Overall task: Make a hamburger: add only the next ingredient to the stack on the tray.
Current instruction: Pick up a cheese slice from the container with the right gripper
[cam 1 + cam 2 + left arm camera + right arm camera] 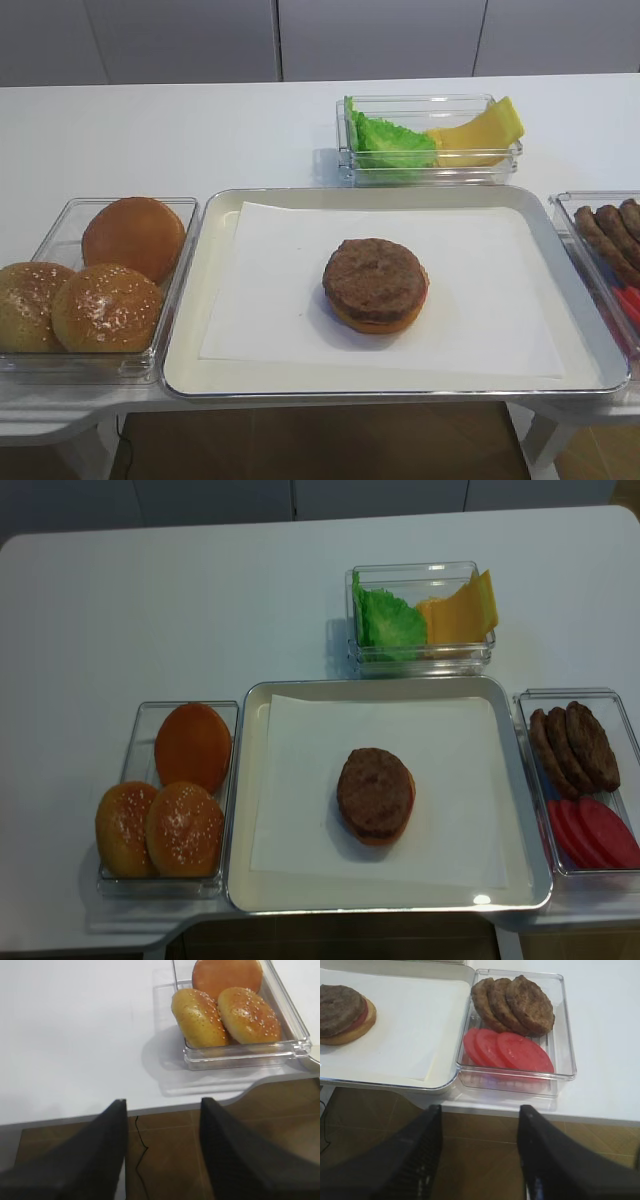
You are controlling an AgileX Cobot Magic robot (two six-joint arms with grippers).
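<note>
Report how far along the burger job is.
Done: the patty sits on a bun half on the tray. In hand: nothing; the left gripper and right gripper are open and empty, off the table edge. Left: the cheese is in its bin beside the lettuce.

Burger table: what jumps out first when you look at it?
The brown patty on its bun sits alone in the middle of the big silver tray. Behind the tray, a clear box holds bright green lettuce beside yellow cheese. Red tomato slices and more patties fill the box on the right, and shiny buns the one on the left.
</note>
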